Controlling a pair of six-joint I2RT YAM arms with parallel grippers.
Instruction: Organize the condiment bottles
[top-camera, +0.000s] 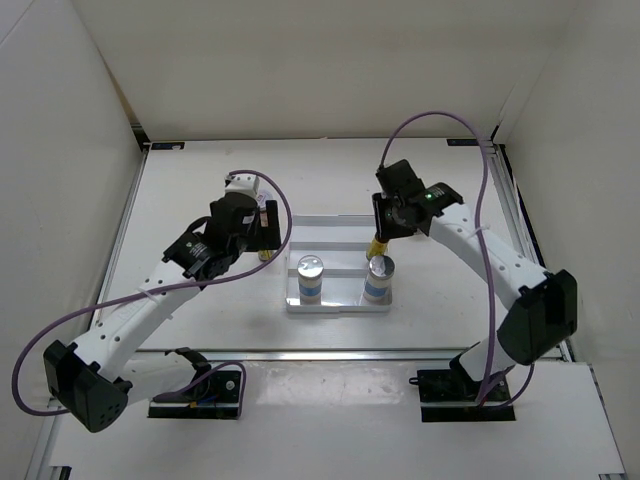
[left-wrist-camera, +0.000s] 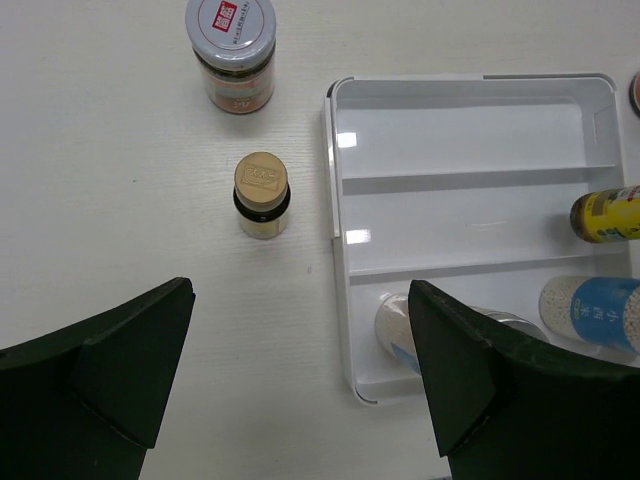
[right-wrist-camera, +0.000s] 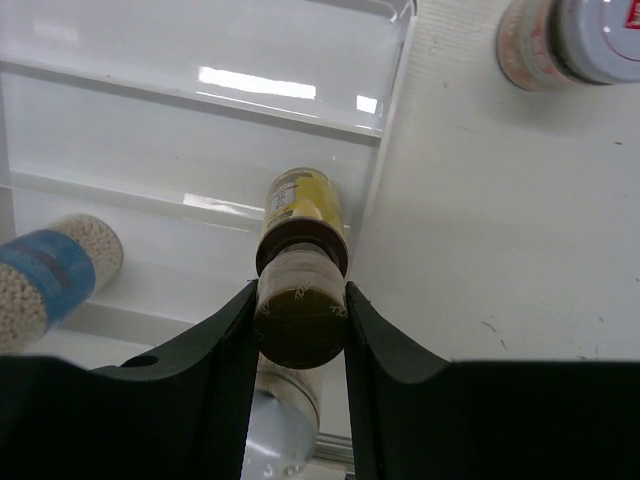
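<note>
My right gripper (top-camera: 379, 238) (right-wrist-camera: 298, 305) is shut on the cap of a slim amber bottle with a yellow label (right-wrist-camera: 303, 205). It holds the bottle over the middle row at the right end of the white tray (top-camera: 340, 224). Two silver-capped white-blue bottles (top-camera: 311, 277) (top-camera: 379, 278) stand in the tray's near row. My left gripper (top-camera: 272, 226) (left-wrist-camera: 300, 292) is open and empty above the table left of the tray. The second amber bottle (left-wrist-camera: 262, 195) and a squat jar (left-wrist-camera: 231, 52) stand on the table beyond it. Another squat jar (right-wrist-camera: 565, 40) stands right of the tray.
The tray's far row (left-wrist-camera: 470, 130) holds nothing. White walls close in the table on the left, back and right. A purple cable loops above the right arm (top-camera: 440, 125).
</note>
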